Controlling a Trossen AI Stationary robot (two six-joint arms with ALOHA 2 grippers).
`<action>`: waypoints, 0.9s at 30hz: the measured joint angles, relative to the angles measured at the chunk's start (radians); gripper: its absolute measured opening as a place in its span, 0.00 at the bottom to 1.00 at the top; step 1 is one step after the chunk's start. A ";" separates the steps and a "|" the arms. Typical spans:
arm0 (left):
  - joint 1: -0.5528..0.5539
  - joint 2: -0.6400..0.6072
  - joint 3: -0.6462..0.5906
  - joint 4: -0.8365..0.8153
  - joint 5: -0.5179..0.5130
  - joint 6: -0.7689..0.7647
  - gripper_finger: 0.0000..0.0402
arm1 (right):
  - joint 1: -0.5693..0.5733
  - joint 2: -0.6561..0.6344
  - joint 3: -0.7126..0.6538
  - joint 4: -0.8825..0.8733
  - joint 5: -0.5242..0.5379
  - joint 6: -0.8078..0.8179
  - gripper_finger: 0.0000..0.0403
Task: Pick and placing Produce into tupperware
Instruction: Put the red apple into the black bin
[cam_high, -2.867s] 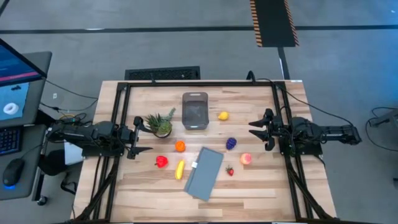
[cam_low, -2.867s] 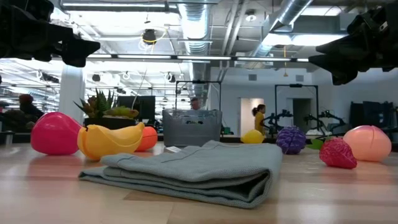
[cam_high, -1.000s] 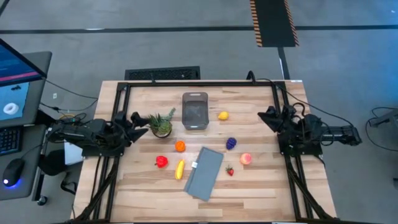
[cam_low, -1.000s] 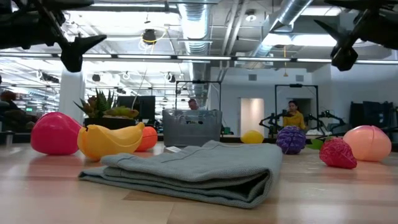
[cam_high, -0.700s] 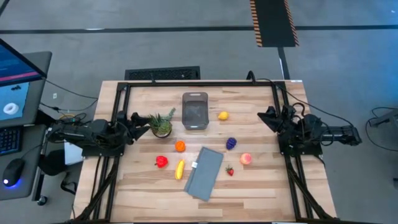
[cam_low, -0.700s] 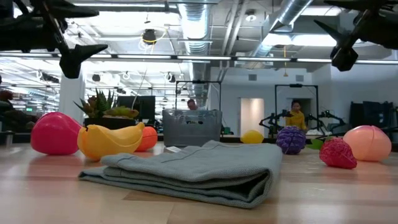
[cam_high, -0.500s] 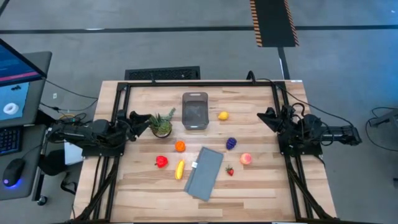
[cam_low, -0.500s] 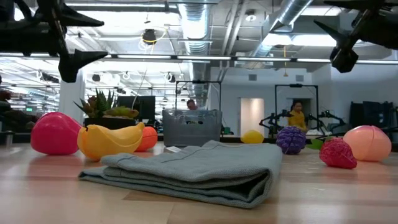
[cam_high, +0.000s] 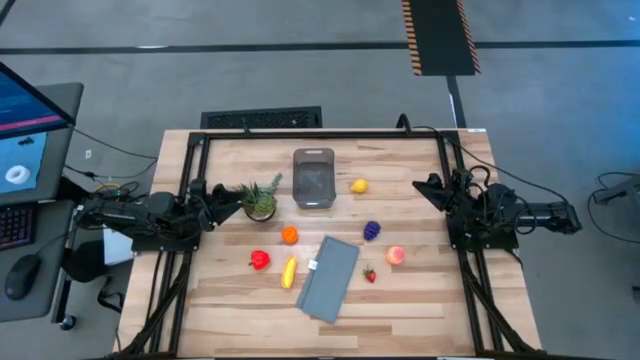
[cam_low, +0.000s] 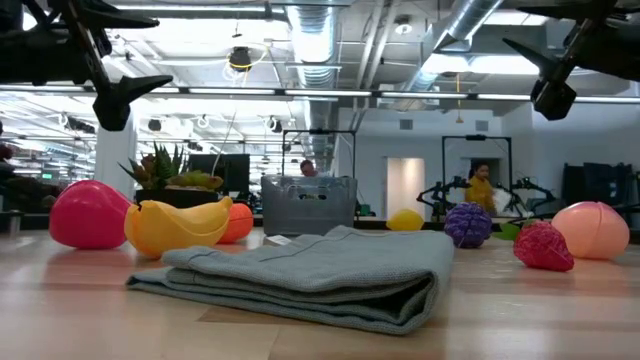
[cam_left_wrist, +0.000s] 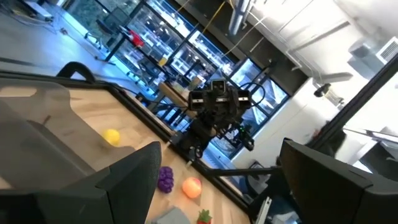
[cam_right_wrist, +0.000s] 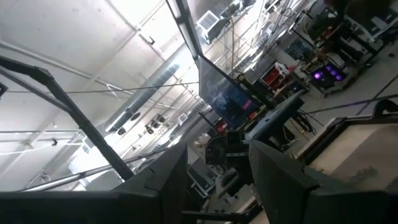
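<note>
1. Now both arms are pulled back and raised at the tabletop's (cam_high: 400, 300) side edges — left claw (cam_high: 222, 193) released, right claw (cam_high: 425, 189) half open, empty.
2. Produce — lemon (cam_high: 358, 186), grapes (cam_high: 372, 231), banana (cam_high: 289, 272) — lies outside the tupperware (cam_high: 313, 179); no pick begun.

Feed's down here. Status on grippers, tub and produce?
Left gripper jaws open, right gripper jaws half open, both raised, empty. Clear-grey plastic tub empty. Folded grey cloth lies among the toy produce.

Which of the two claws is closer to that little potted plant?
The left. The left gripper hovers open just beside the potted plant, at the table's left edge. The right gripper waits at the opposite edge, beyond the tupperware and lemon.
</note>
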 joint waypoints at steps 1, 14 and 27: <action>0.000 0.000 0.000 0.000 0.000 -0.006 0.79 | 0.000 0.000 0.000 0.000 0.000 0.000 0.49; 0.000 0.000 0.000 -0.047 -0.036 -0.064 0.79 | 0.035 0.000 0.000 -0.053 -0.004 0.000 0.49; 0.000 0.000 0.000 -0.132 -0.051 0.022 0.79 | 0.034 0.000 0.000 -0.124 -0.041 -0.001 0.49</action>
